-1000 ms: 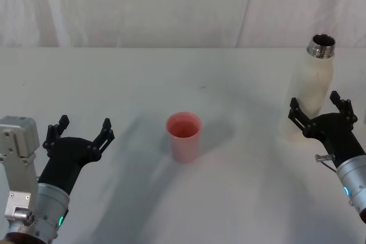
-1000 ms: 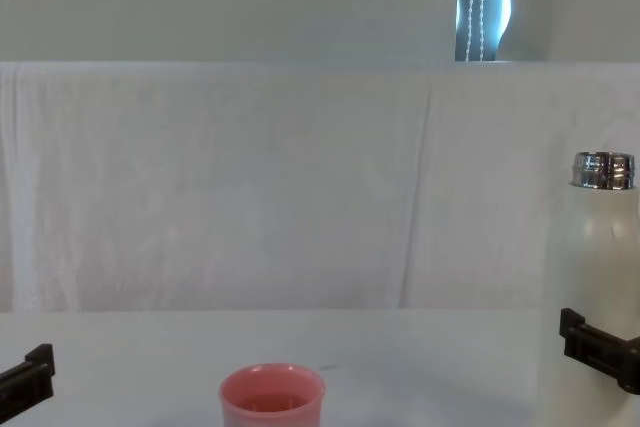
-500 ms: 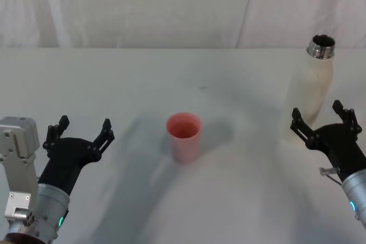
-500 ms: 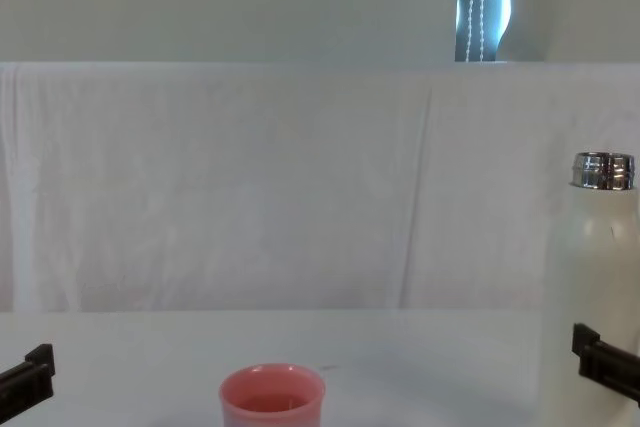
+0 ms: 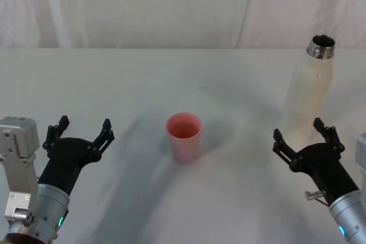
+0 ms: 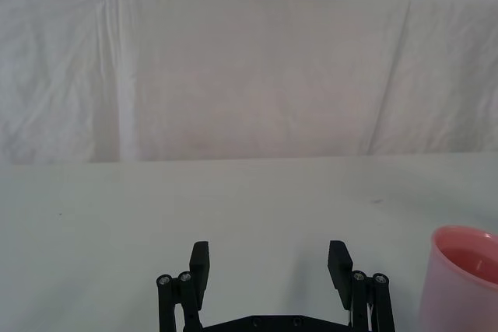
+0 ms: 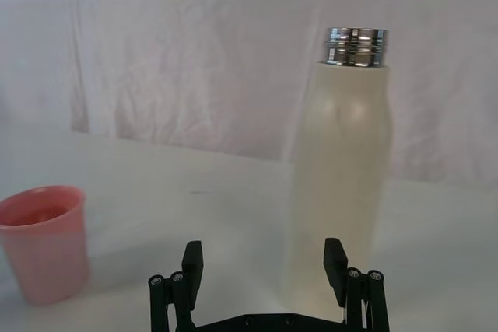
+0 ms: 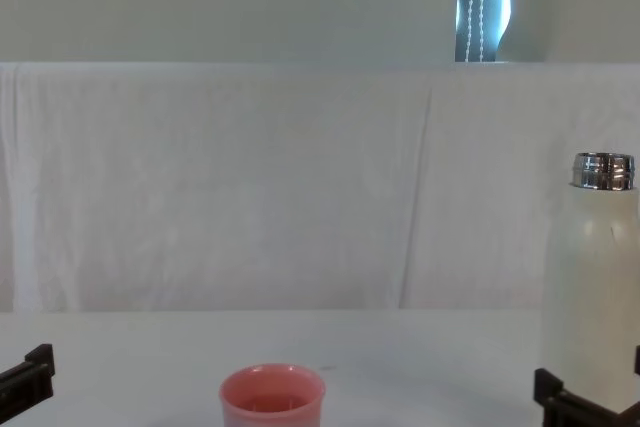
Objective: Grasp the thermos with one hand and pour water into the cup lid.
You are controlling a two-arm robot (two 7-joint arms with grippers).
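Standing up tall, the thermos (image 5: 309,92) is just past the right gripper (image 5: 307,142) — its fingers are spread wide, holding nothing. The pink cup lid (image 5: 183,136) sits in the middle, and the left gripper (image 5: 80,132) waits off to the side — wide apart too

The thermos (image 5: 309,92) is cream-white with a shiny steel neck; the cup lid (image 5: 183,136) is pink; both hands are black; the counter (image 5: 143,78) is plain white.

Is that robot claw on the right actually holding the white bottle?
No. In the head view the right end effector hangs open just in front of the thermos, its fingers apart and not touching the bottle.
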